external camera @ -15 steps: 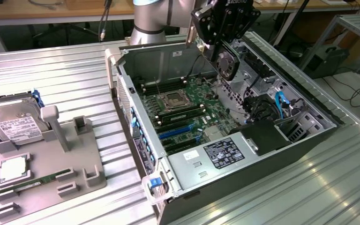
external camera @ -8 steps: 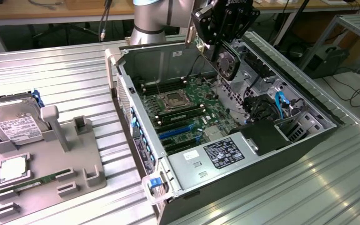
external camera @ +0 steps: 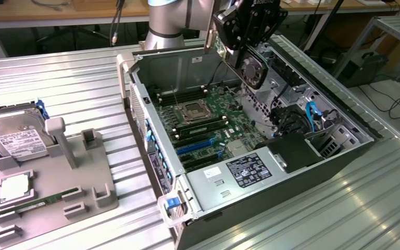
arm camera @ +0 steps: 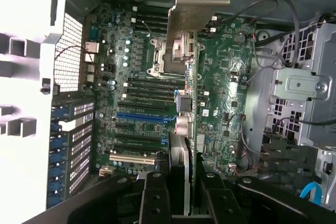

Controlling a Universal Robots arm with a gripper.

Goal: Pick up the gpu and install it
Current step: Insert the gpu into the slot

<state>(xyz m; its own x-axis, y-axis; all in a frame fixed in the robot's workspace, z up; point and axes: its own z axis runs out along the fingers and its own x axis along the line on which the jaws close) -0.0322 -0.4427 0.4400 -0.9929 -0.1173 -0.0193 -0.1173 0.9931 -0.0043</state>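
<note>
The gpu (external camera: 255,69) hangs on edge above the far end of the open computer case (external camera: 207,208), its round fan facing out. My gripper (external camera: 244,51) is shut on its upper edge. In the wrist view the gpu (arm camera: 193,103) runs edge-on away from my gripper (arm camera: 188,195), with its silvery bracket (arm camera: 195,3) at the far end and the black fingers (arm camera: 154,198) on either side. Below it lies the green motherboard (arm camera: 226,77) with its blue expansion slots (arm camera: 142,115) (external camera: 196,146). The card is well above the board and touches no slot.
On the exterior view's left stands a grey fixture plate (external camera: 89,172) holding a silver hard drive (external camera: 16,138), a processor (external camera: 14,188) and a memory stick (external camera: 40,203). Inside the case are the power supply (external camera: 249,172), drive cage (external camera: 325,143) and cables (external camera: 311,117).
</note>
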